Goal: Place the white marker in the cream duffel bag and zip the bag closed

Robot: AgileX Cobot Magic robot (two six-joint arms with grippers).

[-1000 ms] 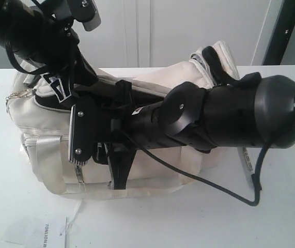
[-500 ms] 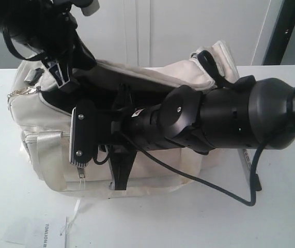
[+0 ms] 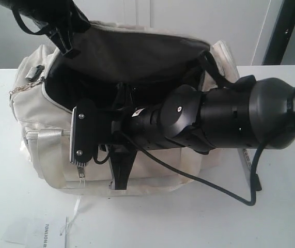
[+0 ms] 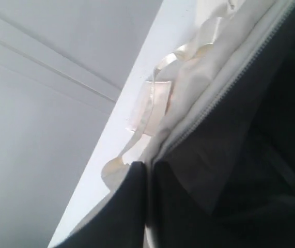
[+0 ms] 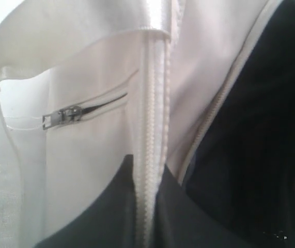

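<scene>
The cream duffel bag [image 3: 49, 155] lies on the white table with its top gaping, showing the dark lining [image 3: 137, 57]. My left gripper [image 3: 65, 46] is shut on the bag's far rim and holds it raised; in the left wrist view the fingers [image 4: 132, 206] pinch the fabric beside the zip teeth [image 4: 230, 88]. My right gripper [image 3: 119, 181] is shut on the bag's front below the near rim, its fingers [image 5: 111, 206] clamping the white zip tape [image 5: 155, 103]. The front pocket's zip pull [image 5: 59, 118] sits beside it. The white marker lies on the table to the right of the bag.
A paper tag [image 3: 39, 230] lies on the table in front of the bag. A black cable [image 3: 214, 186] droops from the right arm over the bag's front. A dark post [image 3: 284, 31] stands at the back right. Loose webbing handles [image 4: 152, 103] trail behind the bag.
My left gripper has risen and drawn the far rim up and back, so the bag's mouth has spread wide. The right arm has hardly moved.
</scene>
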